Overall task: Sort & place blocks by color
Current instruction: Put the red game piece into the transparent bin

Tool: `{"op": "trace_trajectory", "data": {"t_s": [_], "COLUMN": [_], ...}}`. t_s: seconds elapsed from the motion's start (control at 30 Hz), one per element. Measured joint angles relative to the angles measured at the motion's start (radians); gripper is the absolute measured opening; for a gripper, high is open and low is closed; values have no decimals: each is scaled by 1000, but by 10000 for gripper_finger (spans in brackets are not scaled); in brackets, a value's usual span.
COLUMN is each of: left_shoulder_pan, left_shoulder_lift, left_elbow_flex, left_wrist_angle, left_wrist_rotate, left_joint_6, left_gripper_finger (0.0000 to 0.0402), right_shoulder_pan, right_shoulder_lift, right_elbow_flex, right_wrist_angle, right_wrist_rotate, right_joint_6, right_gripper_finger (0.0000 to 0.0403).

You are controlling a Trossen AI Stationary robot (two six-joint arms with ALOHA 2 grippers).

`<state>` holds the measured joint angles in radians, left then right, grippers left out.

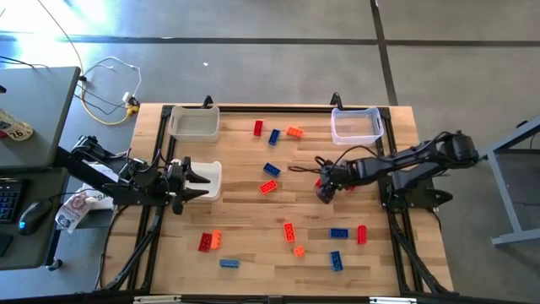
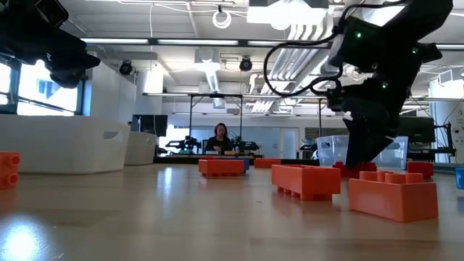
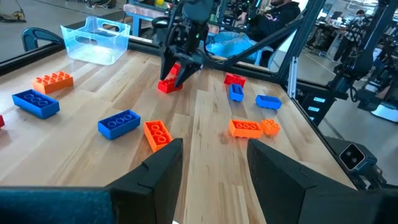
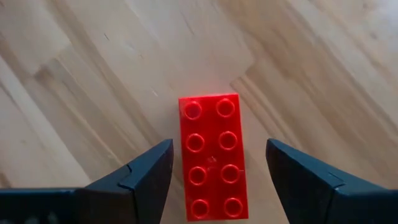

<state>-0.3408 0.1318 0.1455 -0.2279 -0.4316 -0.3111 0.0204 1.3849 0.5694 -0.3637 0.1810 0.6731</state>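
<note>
Red, blue and orange studded blocks lie scattered flat on the wooden table point(image 1: 253, 211). My right gripper point(image 1: 325, 187) hangs open just above the table at centre-right, pointing down. One red two-by-four block point(image 4: 211, 155) lies studs-up between its fingers point(image 4: 146, 171) with a gap on each side; the left wrist view shows this block point(image 3: 168, 84) under that gripper point(image 3: 181, 67). My left gripper point(image 1: 192, 180) waits open at the left, over a white bin point(image 1: 211, 179); its fingers point(image 3: 161, 168) show empty.
A second white bin point(image 1: 194, 124) and a clear bin point(image 1: 356, 125) stand along the far edge. Blocks lie near the far middle point(image 1: 275, 135), at the centre point(image 1: 270, 170) and along the near side point(image 1: 337, 234). Orange blocks point(image 2: 306, 180) sit close to the low camera.
</note>
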Motion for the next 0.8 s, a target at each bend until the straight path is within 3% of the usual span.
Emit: {"op": "trace_trajectory", "data": {"t_s": [0.23,0.5,0.8], "left_shoulder_pan": [0,0,0], "left_shoulder_lift": [0,0,0], "left_elbow_flex": [0,0,0], "left_wrist_angle": [0,0,0], "left_wrist_rotate": [0,-3,-3], "left_joint_6": [-3,-3,0], "left_gripper_finger": [168,168,168], "right_shoulder_pan": [3,2,2], "right_shoulder_lift": [72,64,-16], "right_elbow_flex": [5,4,-3], "right_wrist_angle": [2,1,3], "right_wrist_rotate": [12,9,10], "right_joint_6": [2,23,52], "right_gripper_finger": [231,112,111]}}
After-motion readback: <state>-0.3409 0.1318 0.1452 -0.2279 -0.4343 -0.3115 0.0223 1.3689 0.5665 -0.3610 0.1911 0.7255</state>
